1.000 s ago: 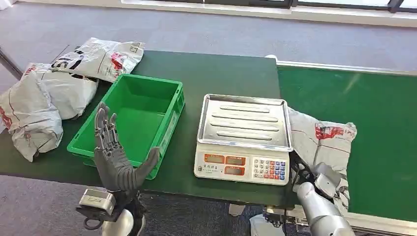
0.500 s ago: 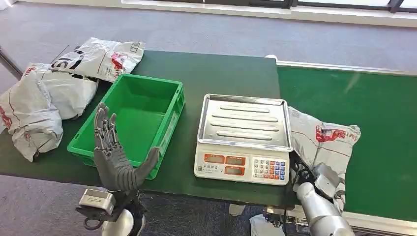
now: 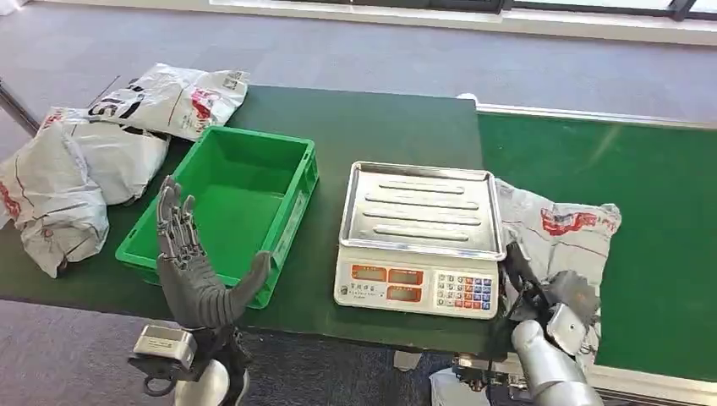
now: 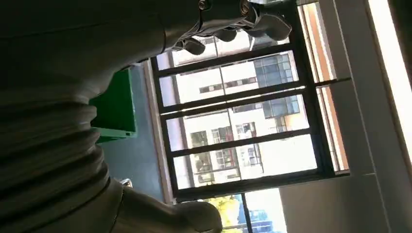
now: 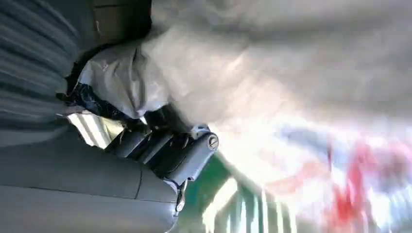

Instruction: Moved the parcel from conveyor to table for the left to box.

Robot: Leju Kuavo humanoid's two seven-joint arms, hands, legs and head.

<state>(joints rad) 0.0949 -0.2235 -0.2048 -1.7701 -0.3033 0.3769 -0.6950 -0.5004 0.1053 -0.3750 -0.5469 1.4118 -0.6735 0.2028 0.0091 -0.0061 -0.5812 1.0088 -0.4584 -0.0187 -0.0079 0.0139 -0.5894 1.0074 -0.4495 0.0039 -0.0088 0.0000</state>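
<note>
The parcel (image 3: 560, 234), a crumpled grey-white mailer with red print, lies on the green conveyor (image 3: 617, 161) just right of the scale. My right hand (image 3: 551, 298) grips its near edge; in the right wrist view the dark fingers (image 5: 167, 145) curl into the parcel's bag (image 5: 272, 73). The parcel's left edge is hidden behind the scale. My left hand (image 3: 191, 266) is raised with fingers spread and holds nothing, in front of the near wall of the green box (image 3: 293, 211). The left wrist view has the fingertips (image 4: 228, 26) against windows and a corner of the green box (image 4: 116, 109).
A steel-topped electronic scale (image 3: 418, 237) stands on the dark green table (image 3: 380, 127) between box and conveyor. Several other grey parcels (image 3: 76, 173) are piled at the table's left end, one (image 3: 173, 97) behind the box. The box is empty.
My right hand has risen a little, still gripping the parcel's near edge, and the parcel has spread and shifted a little to the right. My left hand has drifted slightly left.
</note>
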